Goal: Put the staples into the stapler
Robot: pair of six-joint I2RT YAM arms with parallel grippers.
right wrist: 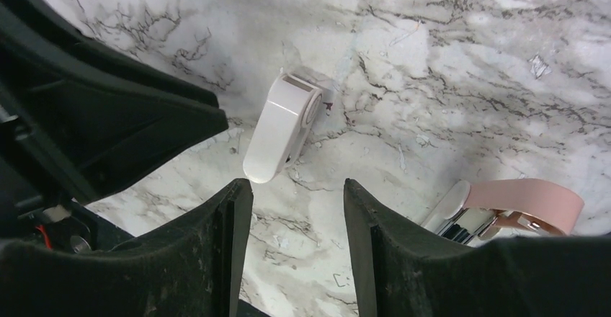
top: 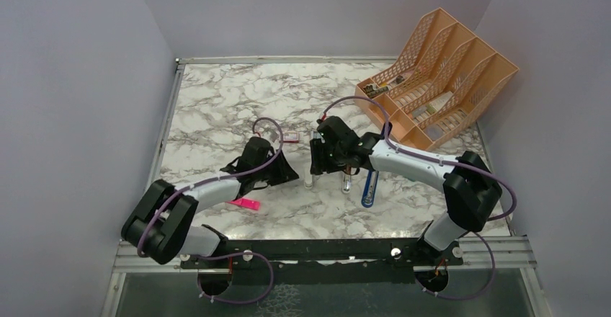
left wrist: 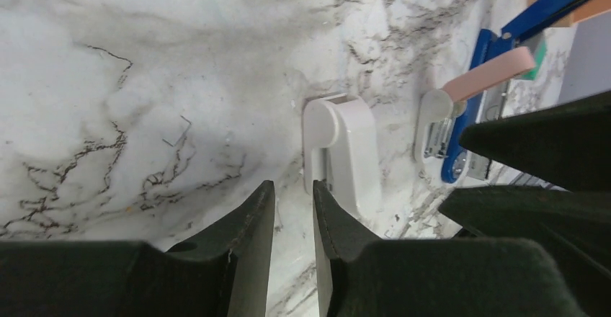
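Observation:
The stapler (top: 369, 187) lies open on the marble table beside a blue one, with a pink-and-white top (left wrist: 490, 73) and a bare metal channel (left wrist: 436, 138). Its pink top (right wrist: 522, 205) also shows at the lower right of the right wrist view. I see no block of staples in any view. A small red-and-white box (top: 290, 137) sits behind the grippers. My left gripper (top: 292, 175) (left wrist: 292, 185) is narrowly open and holds nothing. My right gripper (top: 317, 167) (right wrist: 297, 184) is open and empty, left of the stapler.
A small white plastic piece (left wrist: 342, 151) (right wrist: 277, 138) lies between the two grippers. A pink highlighter (top: 245, 203) lies by the left arm. An orange file organiser (top: 439, 79) stands at the back right. One loose staple (right wrist: 336, 279) lies under the right gripper.

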